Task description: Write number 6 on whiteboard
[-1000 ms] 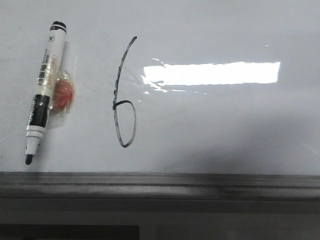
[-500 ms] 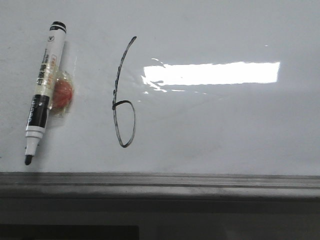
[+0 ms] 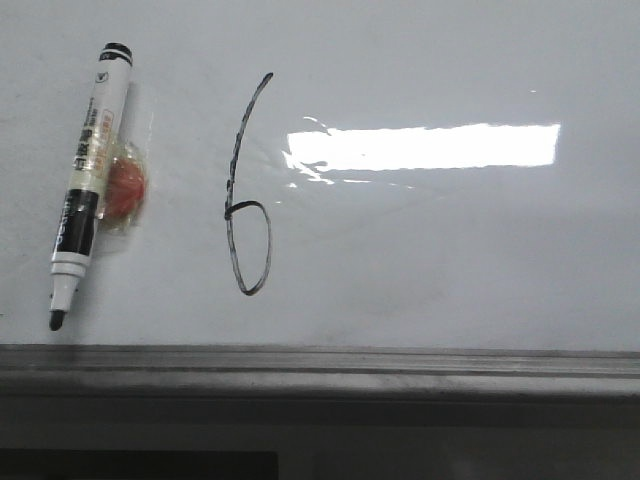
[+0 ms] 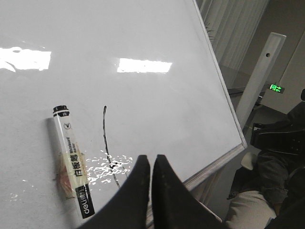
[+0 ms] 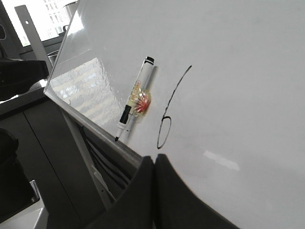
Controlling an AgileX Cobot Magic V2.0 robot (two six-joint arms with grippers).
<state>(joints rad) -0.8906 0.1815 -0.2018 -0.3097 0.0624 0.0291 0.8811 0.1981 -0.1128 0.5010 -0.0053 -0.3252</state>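
The whiteboard (image 3: 450, 250) fills most of the front view, w/ a bright rectangular reflection (image 3: 425, 146) seen on its upper right and a grey edge rail (image 3: 320, 372) along the near side. The number 6 (image 3: 246, 195) is drawn left of centre, and a marker (image 3: 88, 180), uncapped, tip toward the rail, is laid well left of it w/ a red taped blob (image 3: 126, 190) against its barrel. Left fingers (image 4: 151, 164) and right fingers (image 5: 153, 164) are pressed together, nothing held, both off the board.

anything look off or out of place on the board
The marker lies uncapped on the whiteboard, left of the number 6, bare tip exposed. An orange-red lump in clear tape sticks to its barrel. The 6 itself is tall, thin and slanted. Nothing looks spilled or broken.
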